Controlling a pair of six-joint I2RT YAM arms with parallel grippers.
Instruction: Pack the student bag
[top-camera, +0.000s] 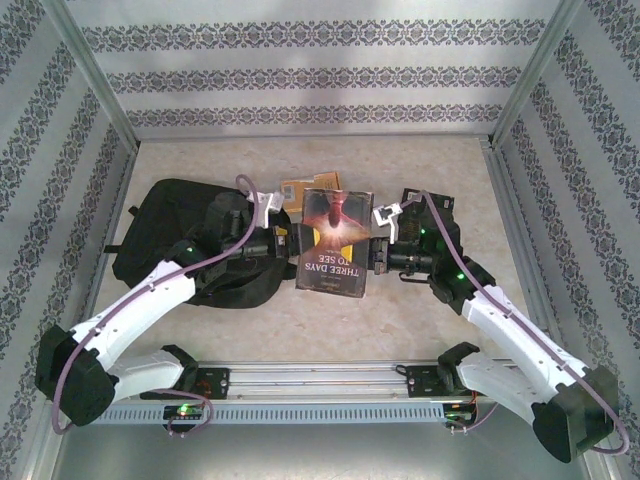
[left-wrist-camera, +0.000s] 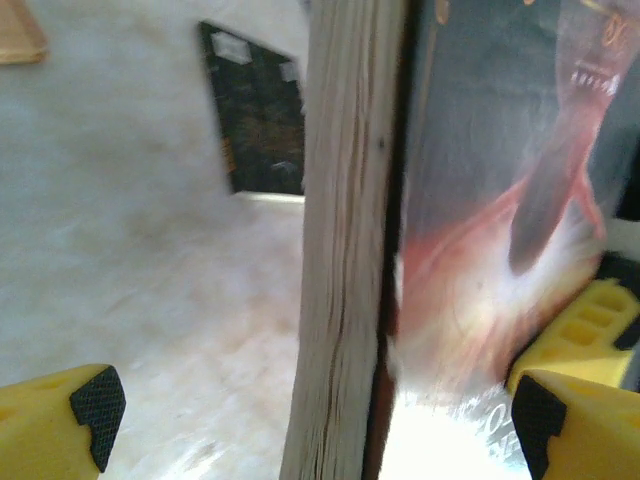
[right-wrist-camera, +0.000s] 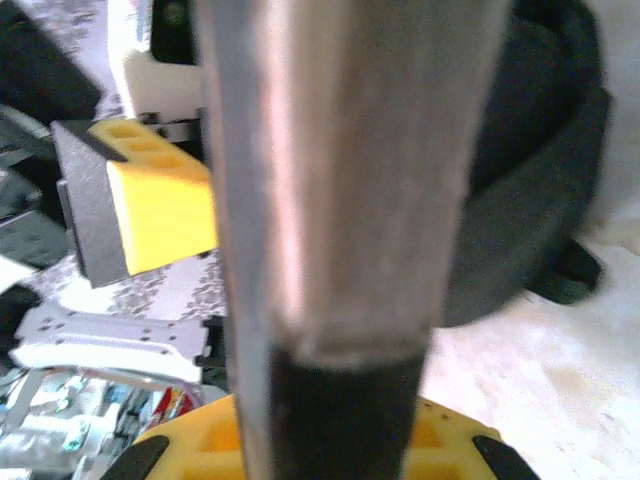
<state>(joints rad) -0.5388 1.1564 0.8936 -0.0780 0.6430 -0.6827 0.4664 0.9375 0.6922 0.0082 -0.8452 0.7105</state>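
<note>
Beige tabletop: student bag at 9 o'clock; centre book (title inverted) pinched by right gripper; left gripper fingers spread wide.

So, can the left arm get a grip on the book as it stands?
Probably yes: the left arm holds its jaws open either side of the book, at its page edge, nothing between. The right arm has its jaws clamped on the opposite edge.

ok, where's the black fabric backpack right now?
Top view, left side: the black fabric backpack lies under the left arm, just left of the red-covered paperback book.
</note>
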